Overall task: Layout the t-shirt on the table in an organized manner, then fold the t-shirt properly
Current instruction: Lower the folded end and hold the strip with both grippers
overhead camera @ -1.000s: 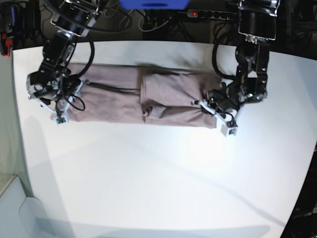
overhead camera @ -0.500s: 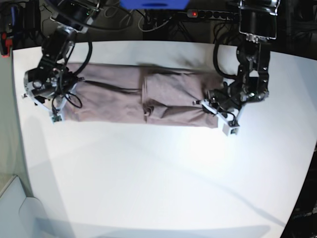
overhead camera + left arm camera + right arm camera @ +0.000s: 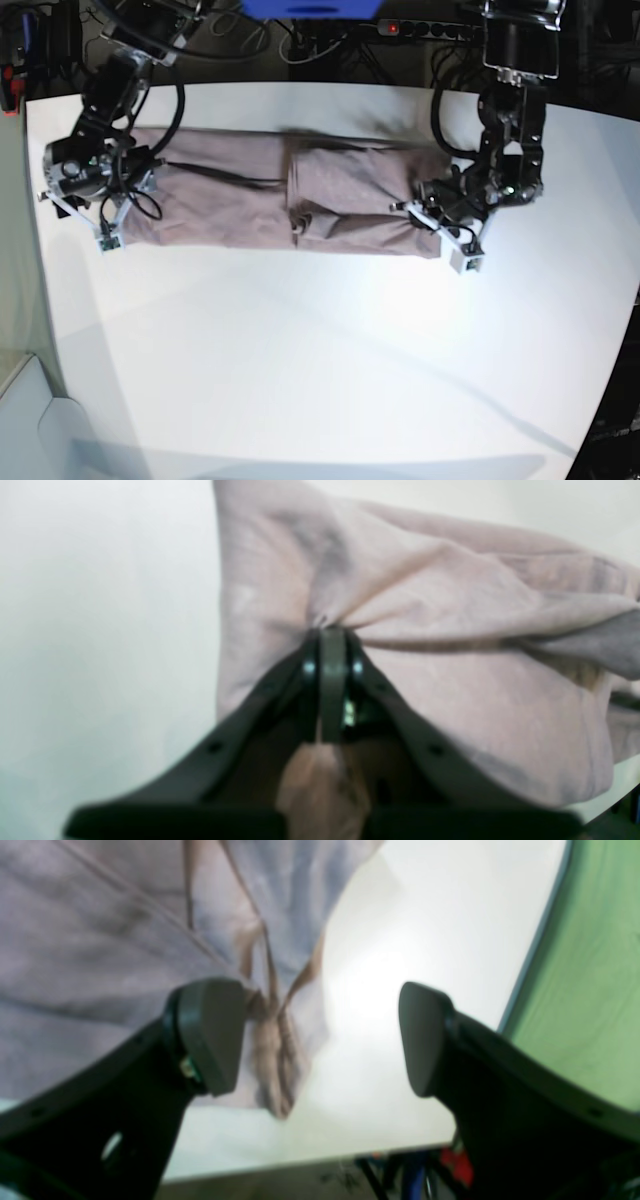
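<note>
T-shirt (image 3: 270,200) lies as a long folded band across the far part of the white tabletop (image 3: 330,370). Left hand (image 3: 327,630) pressed together, pinching a gathered bit of cloth at one end. Right hand (image 3: 320,1040) spread wide at the other end, holding nothing

Beyond the far edge of the work surface the room is dark, crowded with black cables (image 3: 330,45). A power strip (image 3: 425,29) with 2 red lights lies there, beside a blue object (image 3: 310,8). A green panel (image 3: 585,990) stands at the right in the right wrist view.
</note>
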You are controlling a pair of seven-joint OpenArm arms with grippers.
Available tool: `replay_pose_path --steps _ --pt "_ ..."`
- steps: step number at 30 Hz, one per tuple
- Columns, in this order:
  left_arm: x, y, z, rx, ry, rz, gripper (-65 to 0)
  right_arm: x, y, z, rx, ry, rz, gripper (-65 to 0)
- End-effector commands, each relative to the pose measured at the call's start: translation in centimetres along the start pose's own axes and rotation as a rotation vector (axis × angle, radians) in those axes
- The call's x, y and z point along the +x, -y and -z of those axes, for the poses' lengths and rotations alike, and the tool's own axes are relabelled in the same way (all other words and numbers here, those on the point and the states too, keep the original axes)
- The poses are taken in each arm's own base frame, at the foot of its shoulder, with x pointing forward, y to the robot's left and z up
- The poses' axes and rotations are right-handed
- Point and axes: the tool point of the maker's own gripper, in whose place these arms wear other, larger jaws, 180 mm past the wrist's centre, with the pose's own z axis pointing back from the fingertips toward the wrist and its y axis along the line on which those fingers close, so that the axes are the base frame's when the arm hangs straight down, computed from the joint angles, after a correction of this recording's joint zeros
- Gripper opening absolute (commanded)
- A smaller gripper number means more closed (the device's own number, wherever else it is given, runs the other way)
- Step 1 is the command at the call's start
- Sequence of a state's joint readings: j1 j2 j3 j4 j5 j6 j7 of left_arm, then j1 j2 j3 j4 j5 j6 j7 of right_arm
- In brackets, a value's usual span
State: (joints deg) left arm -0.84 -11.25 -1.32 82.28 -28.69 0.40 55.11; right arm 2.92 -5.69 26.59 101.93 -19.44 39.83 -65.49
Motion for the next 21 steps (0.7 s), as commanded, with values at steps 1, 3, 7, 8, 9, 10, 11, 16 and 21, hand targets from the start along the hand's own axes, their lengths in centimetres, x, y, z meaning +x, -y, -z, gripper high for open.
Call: replay_pose_path --steps 1,3,7,8,9,10,11,16,21 --pt "-2.2 -2.6 -0.1 0.109 -0.087 0.009 -64.9 1.2 0.3 0.0 -0.002 0.026 -0.001 -16.9" --pt "-2.2 -2.6 -0.1 0.109 -0.087 0.009 -64.9 1.0 -0.3 1.2 0.03 -0.003 -0.003 -16.9" --pt "-2.2 -2.6 -0.1 0.109 -0.088 0.009 -64.9 0.4 -0.3 2.4 0.054 -0.041 -0.012 -16.9" --pt "-2.2 -2.6 -0.1 0.109 -0.088 0.009 -64.9 0.5 -0.3 2.4 0.054 -0.039 -0.011 -16.9" --pt "-2.2 -2.6 -0.1 0.109 -0.088 0.009 -64.9 0.5 -0.3 2.4 0.054 -0.039 -0.011 -16.9" --pt "-2.2 -2.6 -0.1 0.109 -0.088 0.009 -64.9 0.5 -0.1 2.4 0.052 -0.038 -0.003 -16.9" --pt "-2.2 -2.6 -0.1 0.109 -0.088 0.009 -64.9 0.2 0.3 2.4 0.047 -0.042 0.014 -16.9" --pt "-2.2 -2.6 -0.1 0.108 -0.088 0.008 -64.9 0.3 1.1 2.6 0.04 -0.019 0.057 -16.9" --pt "-2.2 -2.5 -0.1 0.106 -0.089 0.007 -64.9 -1.6 0.4 4.2 0.085 -0.078 0.083 -16.9"
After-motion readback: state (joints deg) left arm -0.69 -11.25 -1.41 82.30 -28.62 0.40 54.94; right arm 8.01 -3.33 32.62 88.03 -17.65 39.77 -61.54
